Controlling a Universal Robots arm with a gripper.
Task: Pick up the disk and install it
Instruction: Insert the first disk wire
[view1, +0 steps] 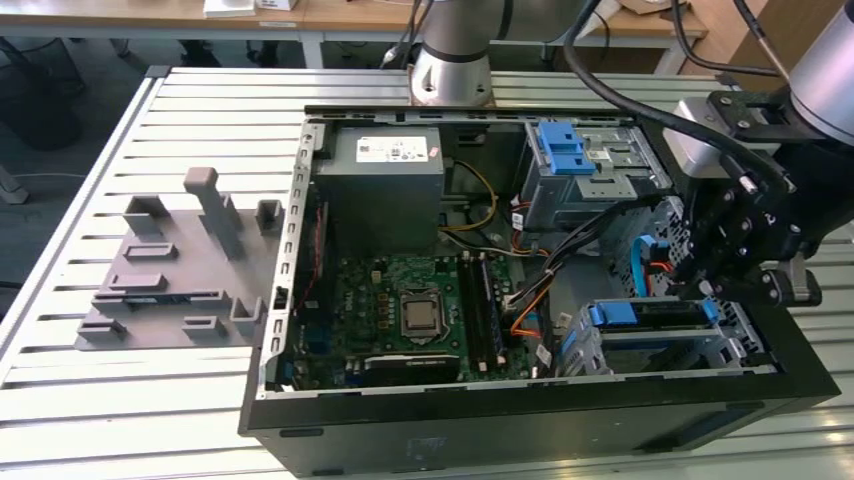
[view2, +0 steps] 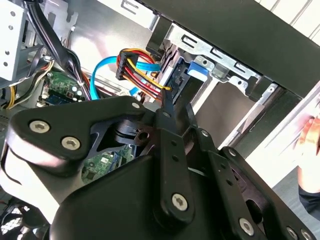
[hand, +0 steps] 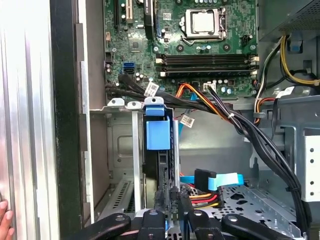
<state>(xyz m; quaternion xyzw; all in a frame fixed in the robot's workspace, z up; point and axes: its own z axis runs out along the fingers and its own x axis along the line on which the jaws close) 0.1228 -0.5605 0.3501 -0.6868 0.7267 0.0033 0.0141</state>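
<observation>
Gripper: the black gripper (view1: 738, 262) hung over the open computer case (view1: 534, 410), at the side toward the exterior view's right, just above the lower drive bay.
Jaws: part open, not yet closed on the edge of the disk; in the first wrist view the two fingertips (hand: 159, 199) stood on either side of the dark upright slab.
Disk: the disk (hand: 161, 150) stood on edge inside the grey metal drive cage (hand: 117, 150), its blue carrier tab uppermost, already seated between the cage walls. In the exterior view its blue frame (view1: 650, 313) showed in the bay at the case's near corner.
Cables: a bundle of red, yellow and black wires (view2: 142, 75) and a flat blue data cable (view2: 107, 67) lay just beside the disk, near the gripper's tip.
Motherboard: the green board (view1: 414, 310) lay flat on the case floor, well apart from the gripper.
Upper cage: a second drive cage with a blue plastic bracket (view1: 563, 150) sat farther back in the case.
Power supply: the grey box (view1: 380, 185) stood at the back of the case.
Table: the slatted metal table (view1: 160, 400) carried a grey fixture (view1: 180, 270) toward the exterior view's left, apart from the case.
Person: a hand (hand: 5, 225) rested at the table's edge.
</observation>
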